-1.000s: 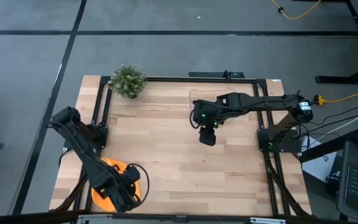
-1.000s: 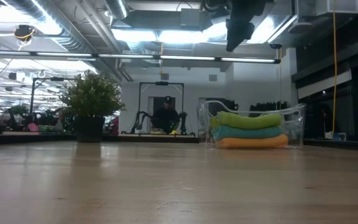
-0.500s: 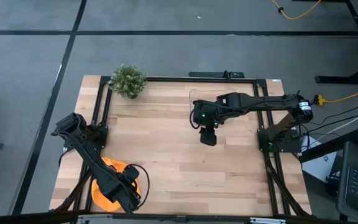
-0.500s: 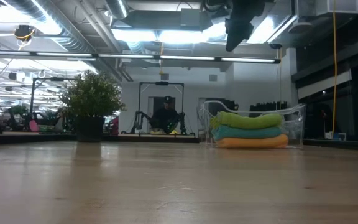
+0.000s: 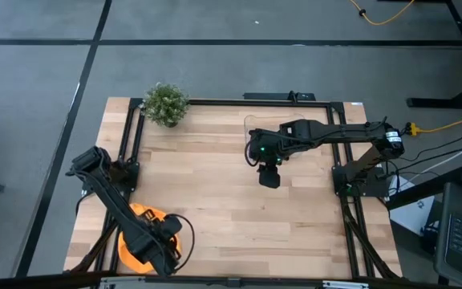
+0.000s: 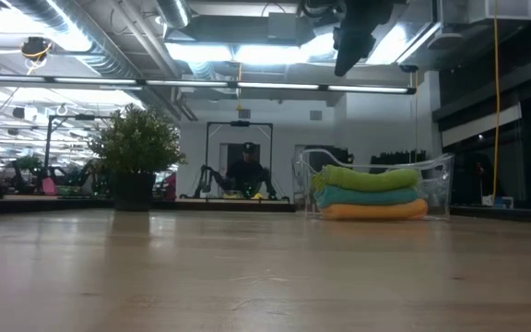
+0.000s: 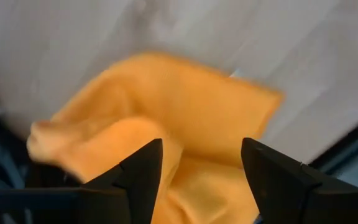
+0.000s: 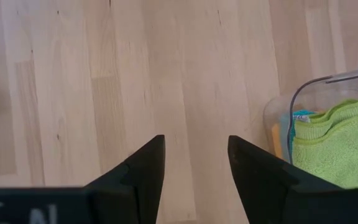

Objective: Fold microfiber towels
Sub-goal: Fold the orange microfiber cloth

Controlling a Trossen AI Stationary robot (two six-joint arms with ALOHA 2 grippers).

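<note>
Lower left of the high view, your left gripper (image 5: 164, 250) stood open over the rumpled orange microfibre towel (image 7: 166, 130); you next needed an edge to fold.

- Orange towel (image 5: 137, 241): crumpled, loosely bunched, lying at the table's near left corner.
- Lime green towel (image 6: 369, 178), teal towel (image 6: 365, 195), second orange towel (image 6: 372, 211): folded, stacked in that order downward at the far side.

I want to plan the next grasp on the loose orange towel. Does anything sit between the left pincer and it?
Nothing visible does. The left pincer hangs open right over the crumpled orange towel at the table's near left corner, with only cloth showing between its fingers.
</note>
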